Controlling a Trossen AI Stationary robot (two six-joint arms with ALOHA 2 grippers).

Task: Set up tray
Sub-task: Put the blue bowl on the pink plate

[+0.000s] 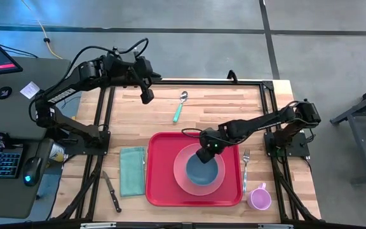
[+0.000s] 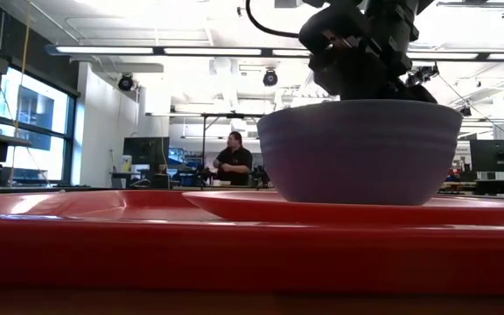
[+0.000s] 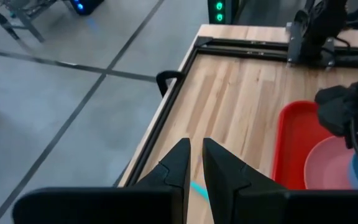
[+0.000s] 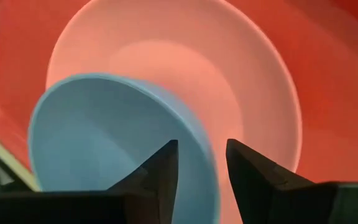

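Red tray [image 2: 147, 254] rim foremost; right gripper [image 4: 202, 163], part-open, straddles bowl [image 1: 203, 170] rim, unclamped. Lifting off could snag and tip it.

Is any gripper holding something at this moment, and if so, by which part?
Nothing is clearly held. The right gripper straddles the rim of the blue bowl with its fingers apart; the left gripper is empty.

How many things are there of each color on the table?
Red: 1, tray
Pink: 1, plate
Blue: 1, bowl
Teal: 2, napkin and spoon
Purple: 1, cup
Silver: 1, fork
Dark: 1, knife
Total: 8
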